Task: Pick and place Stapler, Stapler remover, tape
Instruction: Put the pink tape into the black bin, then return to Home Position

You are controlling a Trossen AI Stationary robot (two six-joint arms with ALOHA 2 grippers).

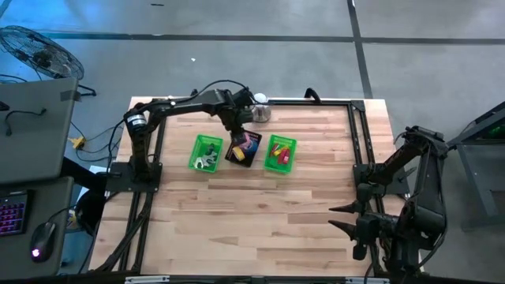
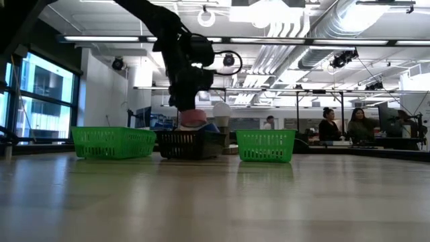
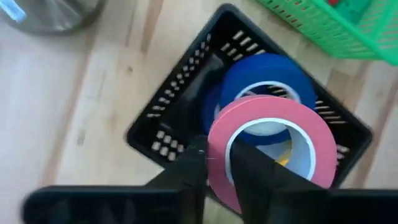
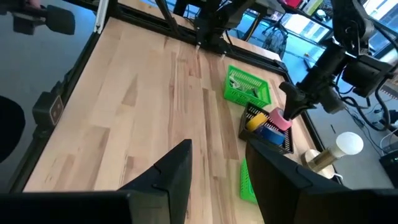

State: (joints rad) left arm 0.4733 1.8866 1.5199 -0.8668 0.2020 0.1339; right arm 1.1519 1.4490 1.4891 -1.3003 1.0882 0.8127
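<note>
My left gripper (image 1: 239,126) hangs over the black basket (image 1: 244,149), shut on the pink tape roll (image 3: 273,143). In the low view the pink roll (image 2: 193,119) sits just above the basket's rim (image 2: 191,134). A blue roll (image 3: 267,78) lies in the black basket (image 3: 180,106), and a bit of yellow roll (image 3: 283,153) shows through the pink roll's hole. A green basket (image 1: 207,152) with pale metal items stands on the black basket's left. Another green basket (image 1: 280,153) with red and yellow items stands on its right. My right gripper (image 4: 227,180) is open, parked at the table's right edge (image 1: 371,217). My left gripper holds the pink tape roll by its ring wall (image 3: 217,146), one finger (image 3: 245,171) inside the core hole and the other finger (image 3: 189,171) outside. It comes from above, pointing down. The roll hangs roughly flat over the blue roll in the black basket.
A metal cup with a pale round bulb (image 1: 260,109) stands at the far edge, just behind the baskets. Black frame rails run along the table's left side (image 1: 146,170) and right side (image 1: 359,142). Bare wood spreads across the near half (image 1: 252,221). People sit far behind the table (image 2: 329,124).
</note>
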